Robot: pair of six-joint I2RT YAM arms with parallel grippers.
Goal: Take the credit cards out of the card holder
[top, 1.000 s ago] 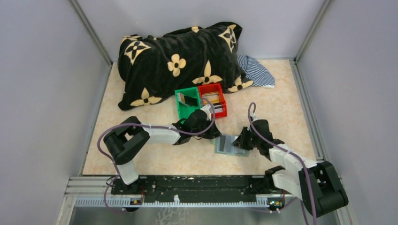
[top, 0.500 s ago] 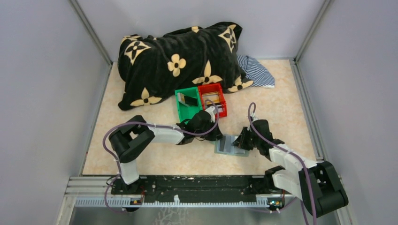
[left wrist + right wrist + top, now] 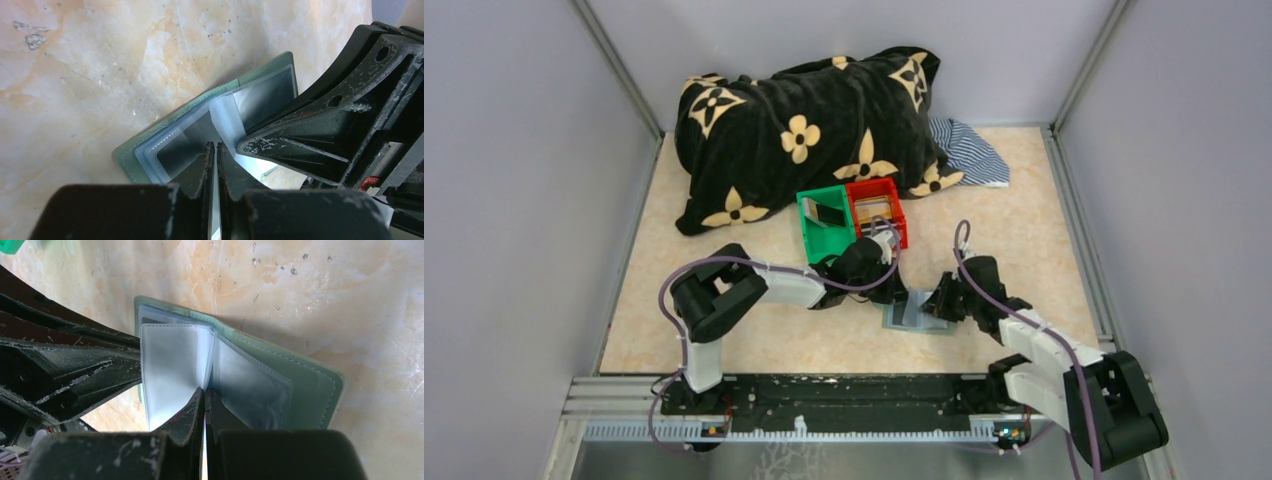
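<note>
Your card holder point(image 3: 300, 385) lies open and flat on the marbled tabletop point(image 3: 754, 340), near the front and right of centre, between the two grippers. On your left gripper point(image 3: 214, 148) the jaws are nearly together, just a slit, with the tips at the holder's left side. You cannot tell whether a leaf or a card is nipped there. Your right gripper point(image 3: 205, 393) is clenched tight, tips down at the fold of the clear sleeves point(image 3: 170, 360), with nothing visibly held.

Expect the holder to be light and floppy, likely to slide or lift unless one arm pins the cover. The sleeves look slick and limp. The cards should be stiff, thin and slippery, so take one by its edge at the pocket mouth, not by the plastic.

The top view gives you the green bin point(image 3: 819, 238) and the red bin point(image 3: 894, 235) just beyond, but no sleeve detail. The right wrist shows one frosted leaf standing up. The left wrist shows dark grey behind the pockets, possibly cards.
</note>
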